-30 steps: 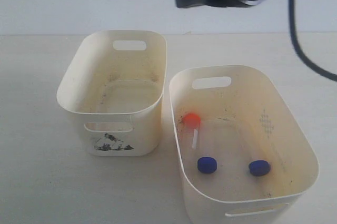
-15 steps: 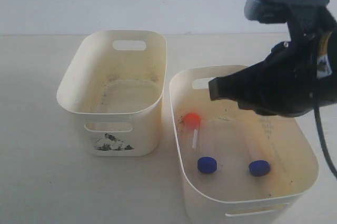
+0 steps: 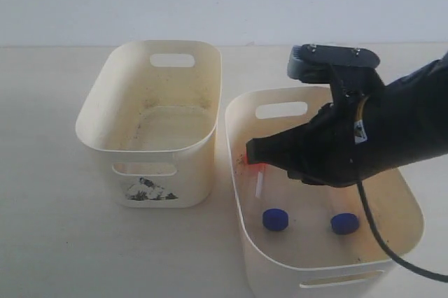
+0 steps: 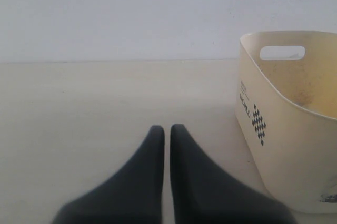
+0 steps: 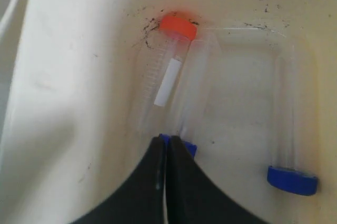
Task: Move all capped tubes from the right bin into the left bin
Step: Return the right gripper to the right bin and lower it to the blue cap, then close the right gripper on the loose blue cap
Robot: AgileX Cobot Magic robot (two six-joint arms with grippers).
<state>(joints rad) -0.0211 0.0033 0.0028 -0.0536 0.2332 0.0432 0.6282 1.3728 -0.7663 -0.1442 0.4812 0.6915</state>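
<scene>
The right bin (image 3: 329,271) holds three capped tubes that show: one orange-capped tube (image 3: 255,167) and two blue-capped tubes (image 3: 275,219) (image 3: 344,223). A second orange cap is nowhere in view. My right gripper (image 3: 252,151) hangs shut inside this bin, its tip by the orange cap. In the right wrist view the shut gripper (image 5: 166,140) has nothing between its fingers and partly covers one blue cap (image 5: 189,149); the orange cap (image 5: 178,26) and the other blue cap (image 5: 292,179) lie beyond. The left bin (image 3: 162,172), with its black drawing, has no tubes. My left gripper (image 4: 164,128) is shut over bare table.
The two bins stand side by side, nearly touching, on a pale table (image 3: 42,228). The left wrist view shows the left bin's outer wall (image 4: 295,140) with a printed diamond mark close beside that gripper. A black cable (image 3: 378,238) trails from the right arm over the right bin.
The right arm has come down from above the scene into the right bin, ending with its shut tip at the orange cap. The tubes and bins have not moved.
</scene>
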